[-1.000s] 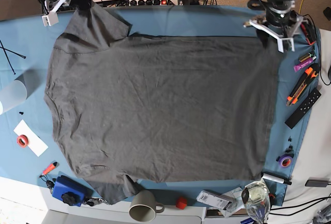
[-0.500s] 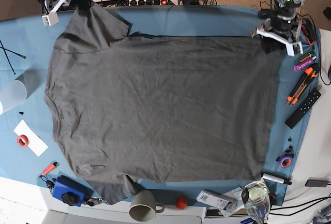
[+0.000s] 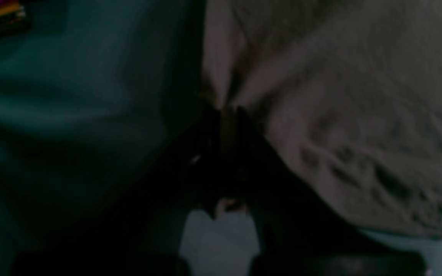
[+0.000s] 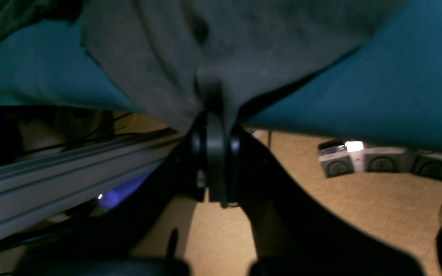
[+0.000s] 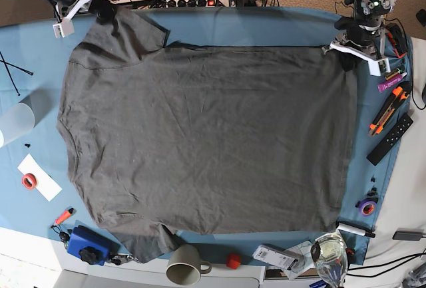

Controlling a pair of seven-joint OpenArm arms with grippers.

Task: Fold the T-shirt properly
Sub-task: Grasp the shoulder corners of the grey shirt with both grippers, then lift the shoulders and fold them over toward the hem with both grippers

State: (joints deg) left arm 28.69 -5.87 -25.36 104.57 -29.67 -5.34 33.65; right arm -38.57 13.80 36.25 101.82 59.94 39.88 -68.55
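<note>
Mug [image 5: 185, 265] beside T-shirt [image 5: 206, 138] sleeve; contents indiscernible.

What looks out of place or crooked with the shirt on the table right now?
The T-shirt lies flat but wrinkled. The lower sleeve is crumpled and partly tucked under near the mug, while the upper sleeve is pulled out, pinched in the right claw. The left claw pinches the hem corner. Nothing looks spilled or damaged.
</note>
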